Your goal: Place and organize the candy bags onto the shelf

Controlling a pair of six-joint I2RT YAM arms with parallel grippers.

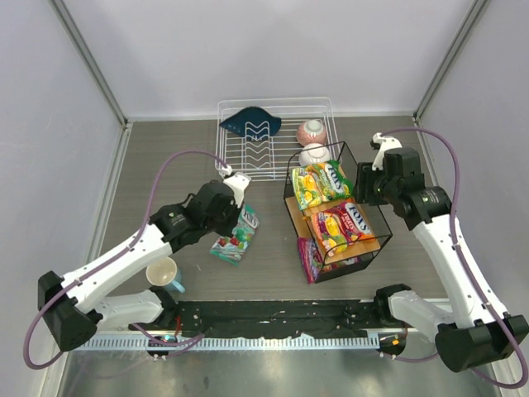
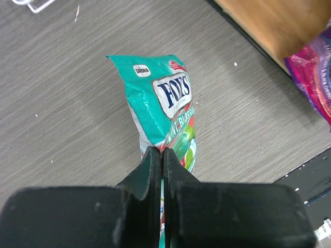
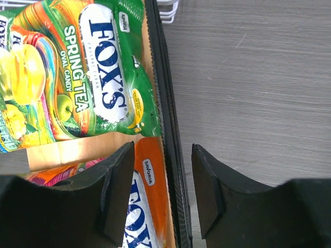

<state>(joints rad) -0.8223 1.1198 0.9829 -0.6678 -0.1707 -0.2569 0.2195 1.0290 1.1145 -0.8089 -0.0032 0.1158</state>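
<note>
My left gripper [image 1: 235,198] is shut on the edge of the teal candy bag [image 2: 164,107], which hangs just over the table left of the shelf [image 1: 240,234]. The black wire shelf with a tan board [image 1: 382,240] stands at centre right. The green bag [image 1: 322,182] and the orange-red bag [image 1: 340,225] lie on its board; the purple bag [image 1: 310,259] leans at its near left corner. My right gripper [image 3: 163,170] is open and empty, straddling the shelf's right edge [image 3: 168,119] above the green bag [image 3: 83,77] and orange bag [image 3: 147,206].
A white wire dish rack [image 1: 273,136] at the back holds a dark blue cloth [image 1: 250,122] and two bowls [image 1: 312,132]. A cream mug [image 1: 163,273] stands near the left arm's base. A black strip runs along the near table edge [image 1: 273,314].
</note>
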